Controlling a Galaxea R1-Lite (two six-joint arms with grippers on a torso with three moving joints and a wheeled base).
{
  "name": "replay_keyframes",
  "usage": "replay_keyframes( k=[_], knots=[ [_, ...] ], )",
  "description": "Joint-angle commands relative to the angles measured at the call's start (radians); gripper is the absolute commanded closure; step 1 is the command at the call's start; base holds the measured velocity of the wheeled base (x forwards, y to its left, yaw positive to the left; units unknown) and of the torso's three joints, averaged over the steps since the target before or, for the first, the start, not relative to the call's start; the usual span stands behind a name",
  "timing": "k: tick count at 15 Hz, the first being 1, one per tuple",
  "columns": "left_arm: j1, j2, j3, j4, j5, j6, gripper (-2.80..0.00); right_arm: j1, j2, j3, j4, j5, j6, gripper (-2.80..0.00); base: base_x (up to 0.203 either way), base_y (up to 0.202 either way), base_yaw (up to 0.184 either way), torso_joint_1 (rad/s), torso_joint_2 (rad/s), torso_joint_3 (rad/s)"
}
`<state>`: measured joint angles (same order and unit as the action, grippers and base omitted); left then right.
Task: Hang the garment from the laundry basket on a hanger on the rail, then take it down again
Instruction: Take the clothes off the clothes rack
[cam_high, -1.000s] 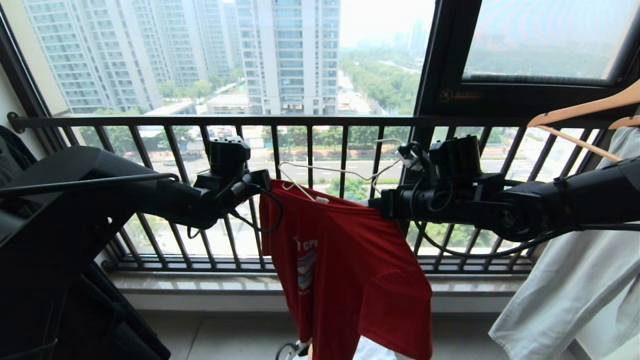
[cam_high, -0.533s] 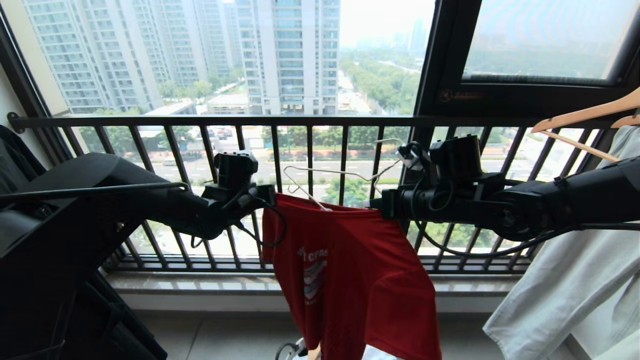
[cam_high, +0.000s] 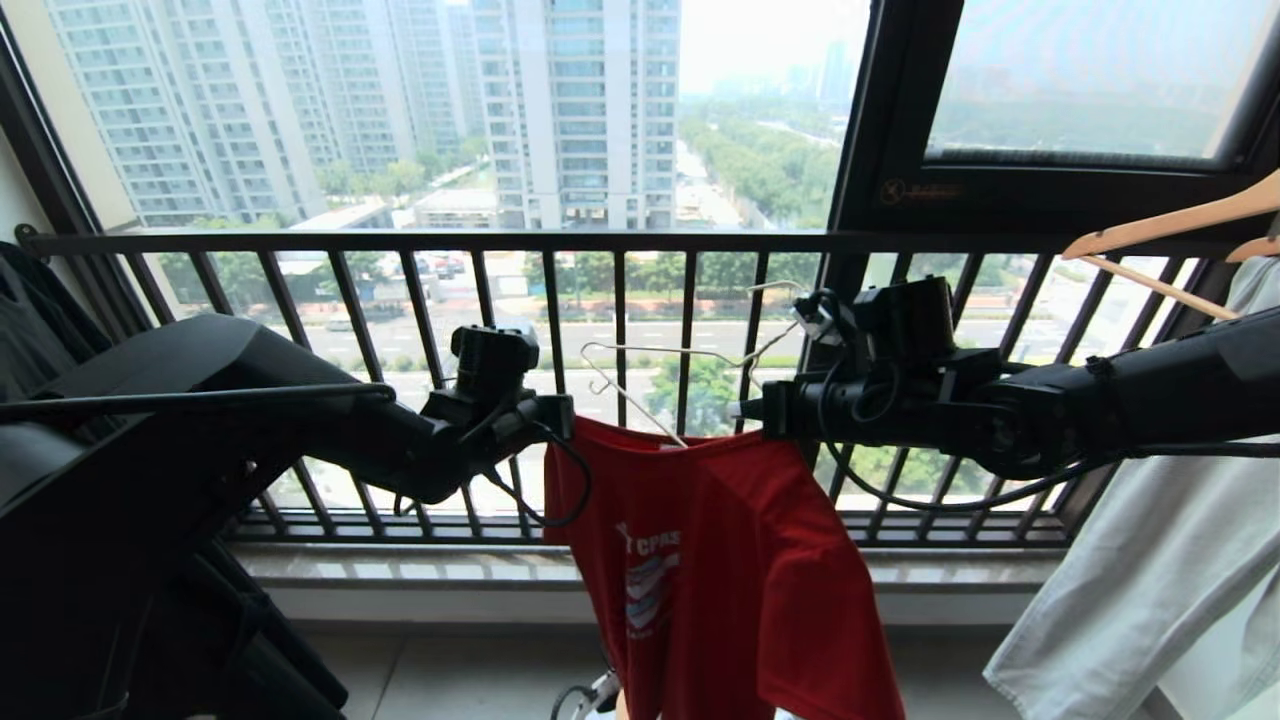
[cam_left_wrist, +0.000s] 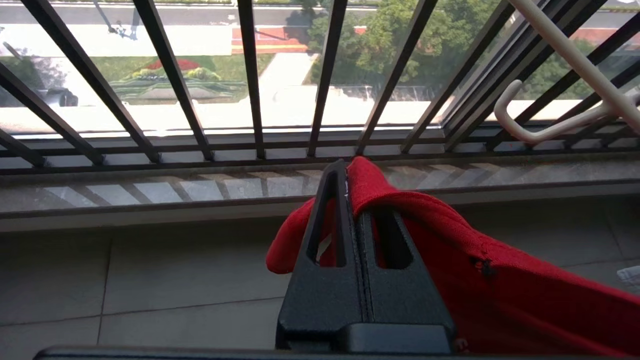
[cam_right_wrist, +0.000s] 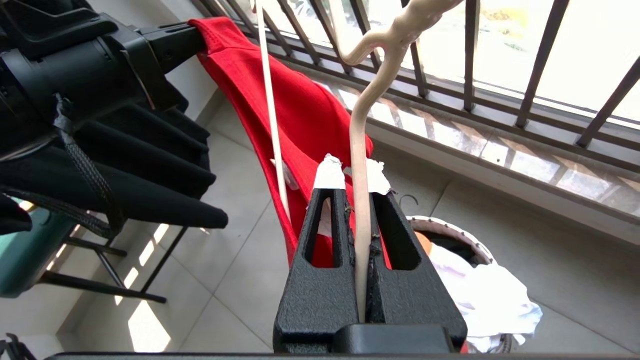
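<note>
1. Head cam: I've got both arms up in front of the black window railing (cam_high: 620, 243). Left pincer (cam_high: 560, 415) and right pincer (cam_high: 748, 410) each sit at a top corner of the red T-shirt (cam_high: 720, 570), which hangs between them, well clear of the floor.
2. Left wrist cam shows what head cam can't: left pincer (cam_left_wrist: 348, 172) is pressed together, pinching a fold of the red T-shirt (cam_left_wrist: 450, 240) at the fingertips. The cloth drapes off one side.
3. Right wrist cam: right pincer (cam_right_wrist: 354, 175) is clamped on the white wire hanger (cam_right_wrist: 361, 200); the wire runs up between the fingers, whose tips are wrapped in white tape. Red T-shirt (cam_right_wrist: 300, 115) is stretched behind it across to the left pincer (cam_right_wrist: 180, 42).
4. Hanger (cam_high: 650, 370) in head cam: thin wire frame just above the shirt's top edge, one leg dipping into the cloth. Its hooked end (cam_left_wrist: 530, 127) shows in left wrist cam too.
5. Only right wrist cam shows the laundry basket (cam_right_wrist: 470, 245), on the floor below the pincer, with white cloth in it.
6. Writing: white letters on the shirt chest, partly folded; I read only "CPAS"-like characters over a blue-and-white graphic. Can't confirm the full wording.
7. Rail isn't in any view. Light wooden hanger (cam_high: 1170, 225) with pale grey-green cloth (cam_high: 1150, 580) at head cam's right edge.
</note>
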<state>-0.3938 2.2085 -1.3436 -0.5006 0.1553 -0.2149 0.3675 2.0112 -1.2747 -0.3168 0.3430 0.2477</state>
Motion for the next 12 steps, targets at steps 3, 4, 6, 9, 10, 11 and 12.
replay_keyframes(
  k=[3, 4, 6, 9, 10, 11, 12],
  knots=[
    [-0.043, 0.021, 0.023, -0.003, 0.001, 0.0, 0.0, -0.005, 0.069, -0.011, -0.055, -0.023, 0.002, 0.0, 0.0, 0.0, 0.0, 0.0, 0.0, 0.0],
    [-0.045, 0.037, 0.018, -0.006, 0.003, 0.0, 0.0, -0.005, 0.094, -0.009, -0.098, -0.04, 0.003, 0.0, 0.0, 0.0, 0.0, 0.0, 0.0, 0.0],
    [-0.046, 0.064, 0.017, -0.072, 0.004, 0.001, 0.0, -0.009, 0.128, -0.012, -0.14, -0.059, 0.004, 0.0, 0.0, 0.0, 0.0, 0.0, 0.0, 0.0],
    [-0.059, 0.085, 0.027, -0.082, 0.004, 0.015, 0.0, -0.013, 0.15, -0.024, -0.14, -0.059, 0.004, 0.0, 0.0, 0.0, 0.0, 0.0, 0.0, 0.0],
    [-0.06, 0.086, 0.031, -0.084, 0.004, 0.02, 0.0, -0.013, 0.15, -0.025, -0.14, -0.059, 0.004, 0.0, 0.0, 0.0, 0.0, 0.0, 0.0, 0.0],
    [-0.062, 0.088, 0.031, -0.085, 0.006, 0.022, 0.0, -0.013, 0.15, -0.023, -0.14, -0.059, 0.007, 0.0, 0.0, 0.0, 0.0, 0.0, 0.0, 0.0],
    [-0.062, 0.088, 0.031, -0.085, 0.006, 0.022, 0.0, -0.013, 0.15, -0.023, -0.14, -0.059, 0.007, 0.0, 0.0, 0.0, 0.0, 0.0, 0.0, 0.0]
  ],
)
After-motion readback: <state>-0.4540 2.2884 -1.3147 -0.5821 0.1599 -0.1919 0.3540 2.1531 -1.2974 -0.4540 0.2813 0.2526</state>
